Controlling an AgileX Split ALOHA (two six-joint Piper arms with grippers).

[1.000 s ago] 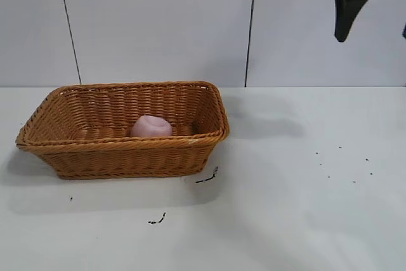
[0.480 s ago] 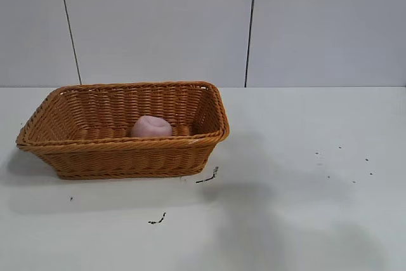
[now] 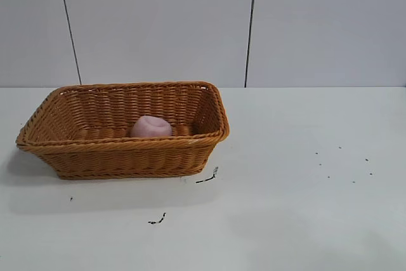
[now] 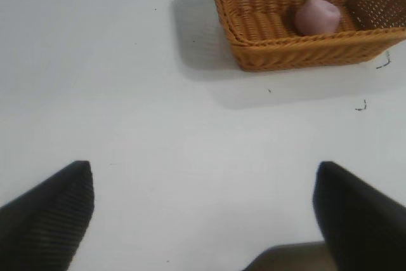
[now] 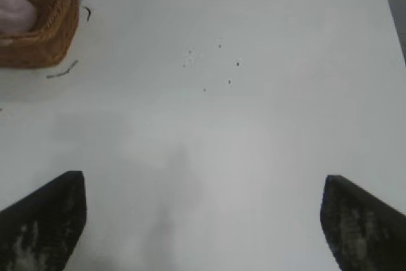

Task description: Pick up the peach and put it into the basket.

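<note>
Peach [image 3: 151, 126] is sitting inside the basket [image 3: 120, 157], left-centre of the frame, so the job looks done to me. Both grippers are out over bare desk [image 3: 304, 176], left gripper [image 4: 203, 211] and right gripper [image 5: 203, 217] each with jaws wide and empty. Only risk I can see: an arm swinging across, clipping the rim and tipping it.

A: Which colours are shown?
B: An orange-brown woven basket [image 3: 120, 153] is shown, with a pale pink peach [image 3: 151, 127] inside.
A: And the surroundings?
B: A white table [image 3: 304, 207] flecked with small dark specks [image 3: 342, 163]; black gripper fingers [image 5: 41, 226] are seen.
</note>
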